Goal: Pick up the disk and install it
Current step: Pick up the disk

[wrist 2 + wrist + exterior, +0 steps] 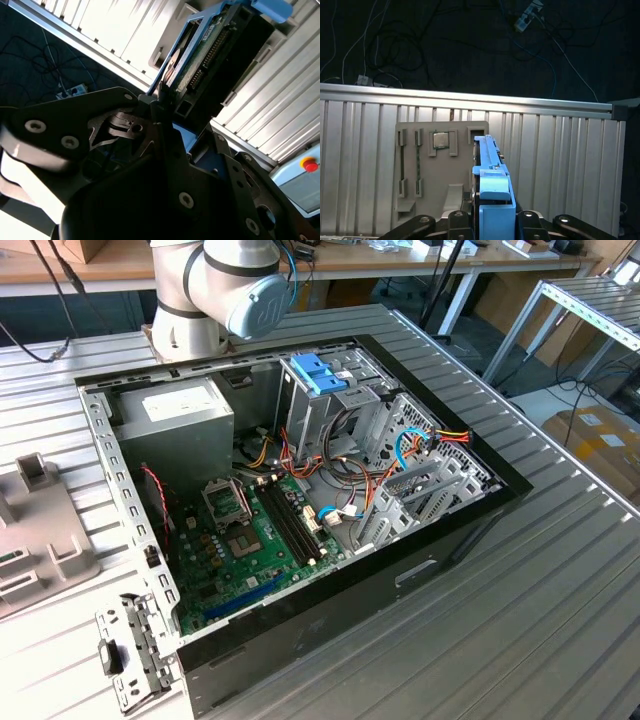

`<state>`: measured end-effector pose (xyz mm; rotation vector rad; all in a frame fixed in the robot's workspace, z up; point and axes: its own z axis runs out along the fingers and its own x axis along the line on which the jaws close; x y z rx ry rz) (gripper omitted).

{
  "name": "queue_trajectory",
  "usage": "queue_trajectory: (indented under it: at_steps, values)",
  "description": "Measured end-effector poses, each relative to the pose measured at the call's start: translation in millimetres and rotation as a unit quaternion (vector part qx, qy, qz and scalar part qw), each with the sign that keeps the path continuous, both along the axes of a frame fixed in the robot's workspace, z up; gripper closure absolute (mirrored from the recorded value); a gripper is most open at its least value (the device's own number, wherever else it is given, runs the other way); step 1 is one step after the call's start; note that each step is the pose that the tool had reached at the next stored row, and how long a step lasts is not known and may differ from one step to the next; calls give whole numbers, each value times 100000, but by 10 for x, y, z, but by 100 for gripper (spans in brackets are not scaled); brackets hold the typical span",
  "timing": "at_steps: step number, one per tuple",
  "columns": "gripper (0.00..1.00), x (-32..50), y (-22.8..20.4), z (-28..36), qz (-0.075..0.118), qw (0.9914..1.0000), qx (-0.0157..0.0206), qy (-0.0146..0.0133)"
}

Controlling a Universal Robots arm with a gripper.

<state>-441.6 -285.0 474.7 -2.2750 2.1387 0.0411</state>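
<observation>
The disk (490,155) is seen edge-on in the first wrist view, a thin grey drive with light-blue rails. My gripper (495,220) is shut on it, with a dark finger (527,217) on each side. In the second wrist view the disk (210,50) shows its circuit board and connector edge, sticking out beyond the gripper (172,107). It hangs well above the ribbed metal table (560,165), over a grey parts holder (420,165). The open computer case (450,540) lies on the table in the exterior view.
Inside the case a tall metal cage carries a bright-blue tabbed bracket (318,370), beside a power supply (175,420), a motherboard (250,540) and loose cables. The grey holder (40,530) sits at the exterior view's left. A red button (310,164) stands off the table.
</observation>
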Motion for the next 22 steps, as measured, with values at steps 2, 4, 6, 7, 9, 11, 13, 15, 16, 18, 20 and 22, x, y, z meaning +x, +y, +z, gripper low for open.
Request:
queue_trajectory:
  at_steps: [2, 4, 6, 7, 9, 11, 13, 15, 16, 18, 20, 22]
  values:
    - [63, 0, 0, 22, -1, 100000, 0, -1]
    - [63, 0, 0, 42, 0, 100000, 3, -5]
    - [63, 0, 0, 68, 0, 100000, 3, 1]
    - [63, 0, 0, 79, 0, 100000, 2, 1]
    - [63, 0, 0, 106, -1, 100000, 1, 1]
    - [63, 0, 0, 128, 0, 100000, 2, 0]
    - [63, 0, 0, 148, 2, 100000, 3, -1]
    - [63, 0, 0, 192, 1, 100000, -1, 5]
    - [63, 0, 0, 200, 1, 100000, -1, 7]
    - [63, 0, 0, 201, 2, 100000, 5, -5]
    - [63, 0, 0, 201, 2, 100000, 6, -3]
    - [63, 0, 0, 201, 0, 100000, 8, 0]
